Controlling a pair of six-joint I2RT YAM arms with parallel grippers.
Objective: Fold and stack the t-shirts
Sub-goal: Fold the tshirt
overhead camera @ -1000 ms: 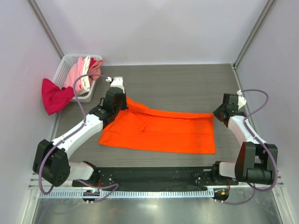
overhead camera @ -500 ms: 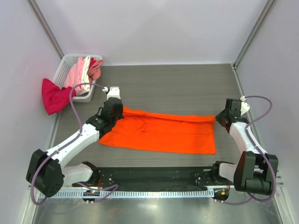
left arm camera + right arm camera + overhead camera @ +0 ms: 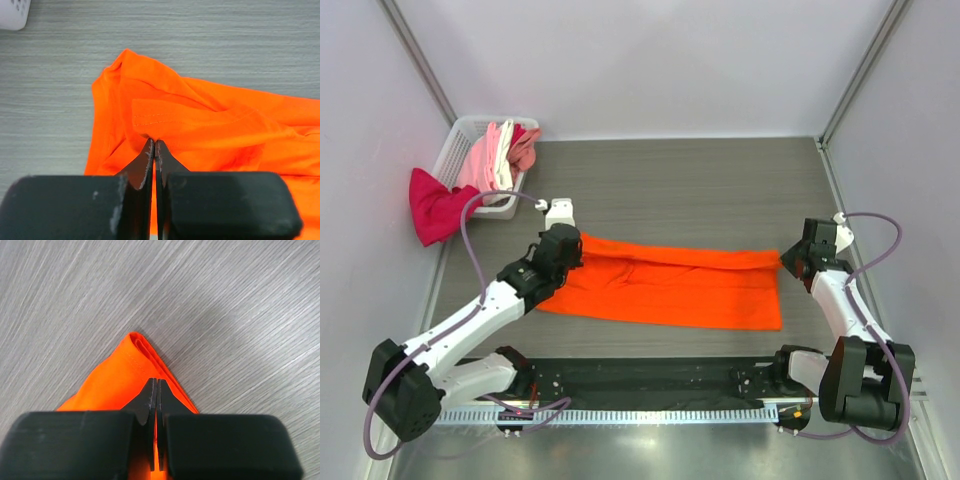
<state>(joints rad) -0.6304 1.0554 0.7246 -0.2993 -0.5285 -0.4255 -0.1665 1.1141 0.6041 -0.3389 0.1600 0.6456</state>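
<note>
Left tool (image 3: 154, 142) and right tool (image 3: 156, 381), both clenched on orange shirt (image 3: 670, 290) corners, have pulled its far edge nearer; shirt lies centre worktop (image 3: 720, 190). Keep tools level, land edge square on near hem.

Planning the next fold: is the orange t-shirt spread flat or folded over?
Folded over: the orange t-shirt lies as a long narrow band, doubled layers showing at both pinched corners.
</note>
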